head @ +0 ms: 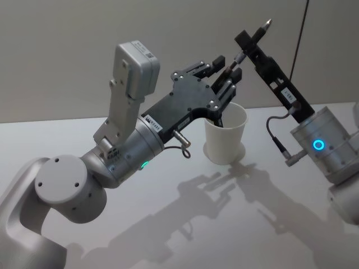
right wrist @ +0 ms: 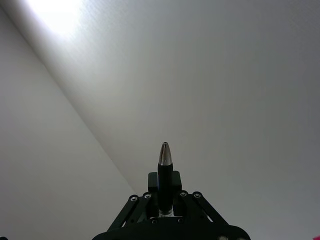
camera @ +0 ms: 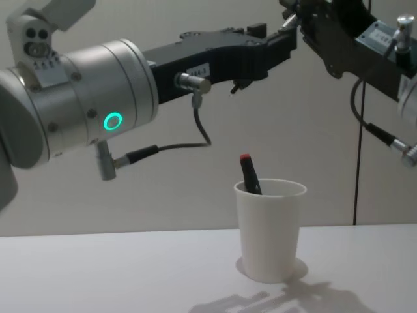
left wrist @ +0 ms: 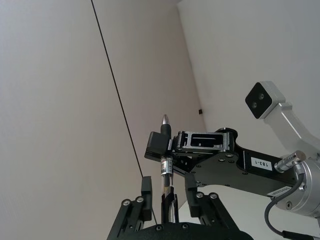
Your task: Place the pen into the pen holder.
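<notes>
Head view: my right gripper (head: 247,40), upper right of frame, is clamped on the pen (head: 259,32), above the pen holder (head: 226,133) at centre; my left gripper (head: 227,75) is beside the pen, fingers apart.
Left wrist view: my left fingers (left wrist: 146,192) flank the pen (left wrist: 165,160), not clamping.
Right wrist view: pen tip (right wrist: 165,153) points up; drop still to do.
Chest view: the cup (camera: 270,229) stands on a white table (camera: 117,274), lower centre, already holding a red-capped marker (camera: 249,173); plain wall behind.

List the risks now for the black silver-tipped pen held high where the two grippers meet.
Both the right gripper and left gripper meet at the black silver-tipped pen; a mistimed release could drop it. The white paper cup looks light and already holds a red-capped pen; a skewed insertion might tip it.
</notes>
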Action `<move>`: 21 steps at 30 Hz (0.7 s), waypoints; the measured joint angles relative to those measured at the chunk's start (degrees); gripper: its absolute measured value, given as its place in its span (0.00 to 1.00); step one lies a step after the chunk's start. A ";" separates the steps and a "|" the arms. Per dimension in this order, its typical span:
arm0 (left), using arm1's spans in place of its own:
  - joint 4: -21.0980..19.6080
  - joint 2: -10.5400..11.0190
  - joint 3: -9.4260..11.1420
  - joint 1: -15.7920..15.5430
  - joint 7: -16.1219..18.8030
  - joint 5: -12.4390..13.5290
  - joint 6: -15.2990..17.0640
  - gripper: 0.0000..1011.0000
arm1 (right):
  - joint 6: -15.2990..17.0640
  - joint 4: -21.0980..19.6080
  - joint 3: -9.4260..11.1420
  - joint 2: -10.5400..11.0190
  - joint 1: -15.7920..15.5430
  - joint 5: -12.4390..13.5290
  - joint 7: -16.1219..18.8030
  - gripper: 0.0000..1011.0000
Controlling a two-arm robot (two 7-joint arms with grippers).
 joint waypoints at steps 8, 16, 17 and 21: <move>0.00 0.00 0.00 0.00 0.00 0.00 0.00 0.60 | 0.00 0.00 -0.01 0.00 0.00 0.00 0.00 0.13; 0.02 0.00 0.00 0.00 0.00 0.00 0.02 0.84 | -0.04 -0.01 -0.03 0.02 0.02 -0.01 0.01 0.13; 0.02 0.00 0.00 0.00 0.00 0.00 0.02 0.87 | -0.10 -0.03 -0.03 0.07 0.05 -0.15 -0.06 0.13; 0.02 0.00 0.00 0.00 0.00 0.01 0.03 0.96 | -0.50 -0.26 0.05 0.30 0.15 -1.24 -0.70 0.13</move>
